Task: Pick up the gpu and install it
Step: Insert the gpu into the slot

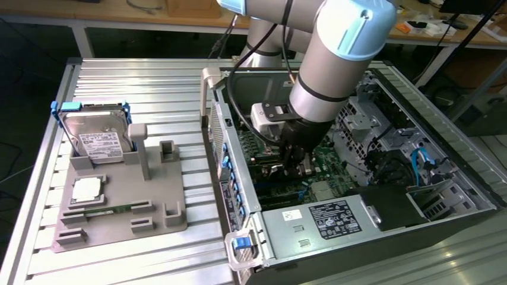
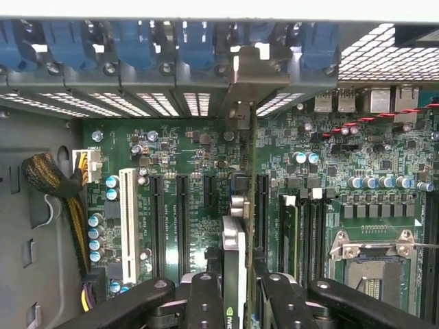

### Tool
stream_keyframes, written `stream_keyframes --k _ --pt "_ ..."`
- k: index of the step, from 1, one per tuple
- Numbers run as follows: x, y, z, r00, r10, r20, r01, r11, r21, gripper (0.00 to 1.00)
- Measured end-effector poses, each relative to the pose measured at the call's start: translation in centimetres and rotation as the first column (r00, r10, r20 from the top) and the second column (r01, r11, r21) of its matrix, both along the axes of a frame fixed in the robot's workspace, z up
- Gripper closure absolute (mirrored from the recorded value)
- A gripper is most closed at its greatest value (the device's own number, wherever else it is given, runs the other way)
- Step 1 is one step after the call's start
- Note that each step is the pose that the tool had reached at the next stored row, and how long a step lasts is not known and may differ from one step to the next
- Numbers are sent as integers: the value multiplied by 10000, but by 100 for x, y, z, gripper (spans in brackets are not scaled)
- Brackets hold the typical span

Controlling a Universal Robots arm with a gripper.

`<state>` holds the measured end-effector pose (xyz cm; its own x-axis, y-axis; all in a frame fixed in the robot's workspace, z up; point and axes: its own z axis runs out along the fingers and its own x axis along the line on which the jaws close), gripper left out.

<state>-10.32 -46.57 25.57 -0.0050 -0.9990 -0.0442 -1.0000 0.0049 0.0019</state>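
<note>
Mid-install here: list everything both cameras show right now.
gpu: one, dark, silver-edged, edge-on over the motherboard slots.
motherboard: one, green, inside the case.
case: one, dark grey, open, exterior view's right.
power supply: one, silver, black label, in the case.
hard drive: one, silver, blue-handled frame, upright in the fixture.
processor: one, silver, on the fixture.
memory stick: one, green, on the fixture.
fixture: one, grey, on the table, exterior view's left.
table: one, slatted silver, under everything.
arm: one, grey with light-blue caps, reaching into the case.
gripper: one, black, closed on the gpu.
</note>
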Motion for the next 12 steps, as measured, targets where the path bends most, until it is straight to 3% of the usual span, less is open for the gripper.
stream_keyframes --k 12 --pt "0 1 49 10000 1 -1 -1 10000 -5 73"
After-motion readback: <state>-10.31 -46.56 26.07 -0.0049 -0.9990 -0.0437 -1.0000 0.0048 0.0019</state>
